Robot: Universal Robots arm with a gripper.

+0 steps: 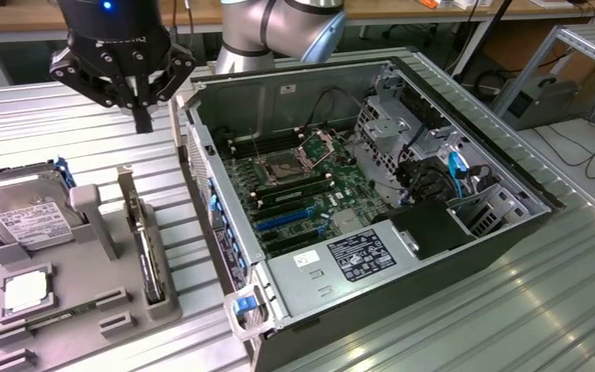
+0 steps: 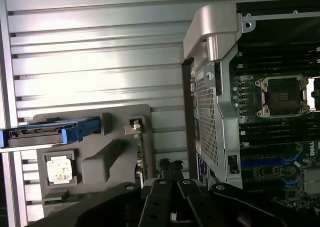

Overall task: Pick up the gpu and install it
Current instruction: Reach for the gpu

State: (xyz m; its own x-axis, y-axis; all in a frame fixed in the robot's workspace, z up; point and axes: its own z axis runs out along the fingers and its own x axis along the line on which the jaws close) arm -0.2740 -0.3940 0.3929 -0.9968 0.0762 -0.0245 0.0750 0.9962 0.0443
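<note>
The gpu (image 1: 152, 260) stands on its long edge in a slot of the grey holder tray (image 1: 168, 306), its silver bracket (image 1: 127, 194) at the far end. In the wrist view the gpu (image 2: 142, 154) appears edge-on as a thin dark card. My gripper (image 1: 142, 122) hangs high above the table, beyond the tray's far end and beside the rear corner of the open computer case (image 1: 504, 232). Its black fingers are shut together with nothing between them. In the wrist view the gripper (image 2: 169, 169) shows just beside the card's edge.
The tray also holds a silver hard drive (image 1: 18, 215) in a blue frame, a processor chip (image 1: 27, 288) and a memory stick (image 1: 55, 319). The case lies open with its motherboard (image 1: 297, 194) exposed. Ribbed metal tabletop (image 1: 60, 116) surrounds everything.
</note>
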